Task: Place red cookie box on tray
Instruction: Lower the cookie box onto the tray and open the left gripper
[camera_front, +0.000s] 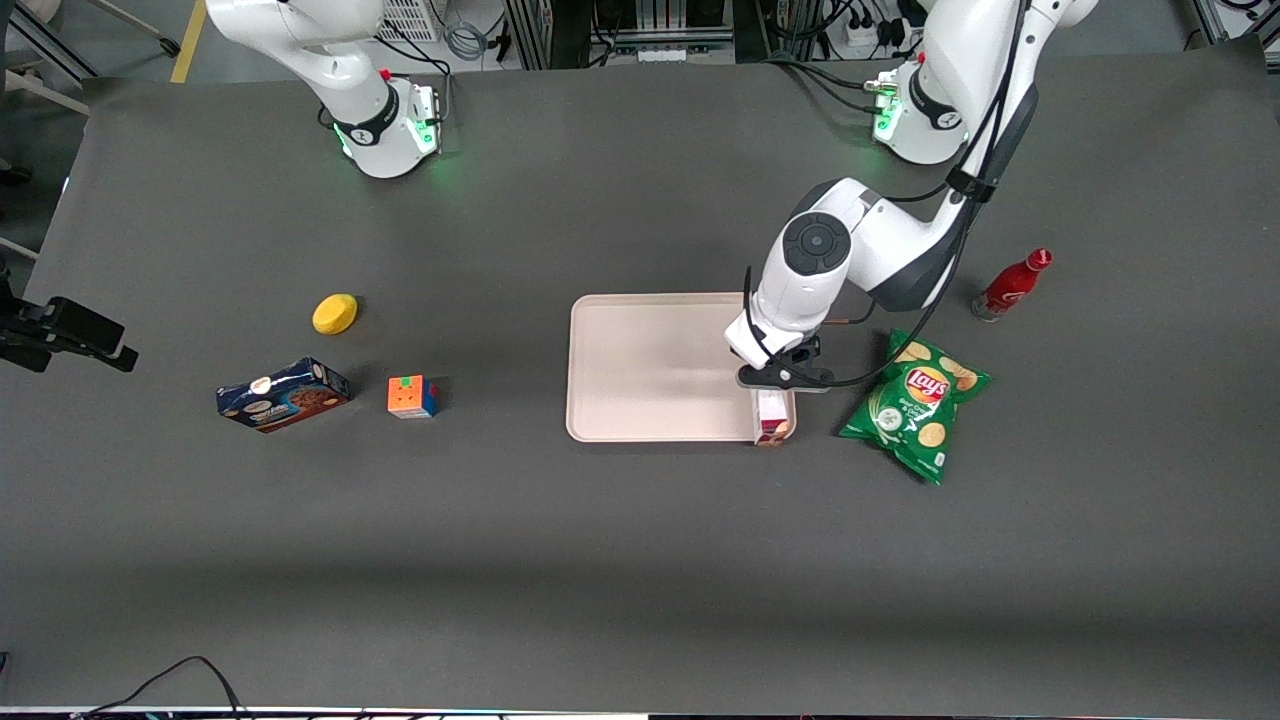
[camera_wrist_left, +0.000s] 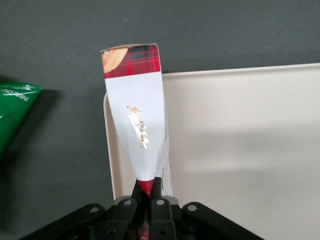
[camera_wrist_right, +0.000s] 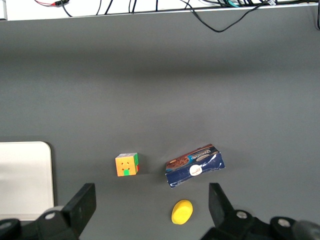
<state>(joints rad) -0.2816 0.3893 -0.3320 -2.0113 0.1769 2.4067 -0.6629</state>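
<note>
Left wrist view shows the gripper (camera_wrist_left: 146, 196) clamped on the narrow end of the red cookie box (camera_wrist_left: 136, 112), fingers closed tight on the carton, whose white side faces the camera. From the front view I place the red cookie box (camera_front: 771, 417) over the tray (camera_front: 650, 365) at its edge toward the working arm's end of the table, at the corner nearest the front camera. I cannot tell whether it touches the tray floor yet. My concern is the margin: the box hangs right along the rim, so if I release here it may land on the rim, tip and slide off onto the table toward the Lay's chips bag (camera_front: 915, 405). The pinch on one end also gives leverage for the carton to swing.
</note>
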